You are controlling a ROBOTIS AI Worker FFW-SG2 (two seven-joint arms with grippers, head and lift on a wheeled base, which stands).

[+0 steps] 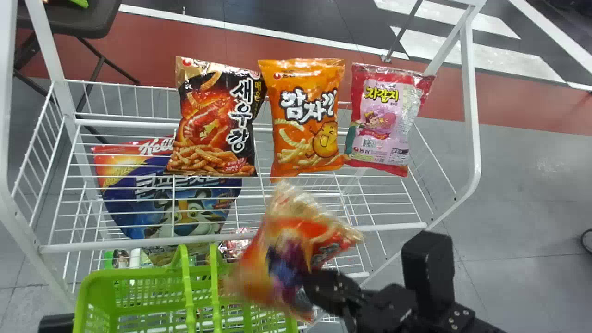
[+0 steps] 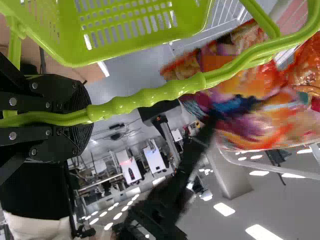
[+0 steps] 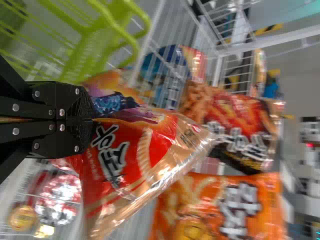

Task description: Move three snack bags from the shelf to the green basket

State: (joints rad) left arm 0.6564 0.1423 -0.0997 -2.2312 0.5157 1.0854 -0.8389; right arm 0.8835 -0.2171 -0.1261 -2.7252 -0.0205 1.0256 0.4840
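Note:
In the head view my right gripper (image 1: 330, 289) is at lower centre-right, in front of the shelf, and a red-orange snack bag (image 1: 289, 249) hangs from it, blurred, beside the green basket (image 1: 152, 286). The right wrist view has the right gripper (image 3: 90, 120) shut on that bag (image 3: 135, 160). Upright on the shelf stand a black-red bag (image 1: 215, 120), an orange bag (image 1: 303, 118) and a pink bag (image 1: 386, 120). My left gripper (image 2: 87, 117) is shut on the basket's handle (image 2: 165, 95), holding the basket (image 2: 135, 30) below the shelf's front edge.
White wire shelf rails (image 1: 231, 240) run across between the standing bags and the basket. A large blue cereal bag (image 1: 166, 199) lies on a lower tier at the left. White frame posts (image 1: 469, 106) rise at both ends of the shelf. A dark chair (image 1: 69, 18) is behind at far left.

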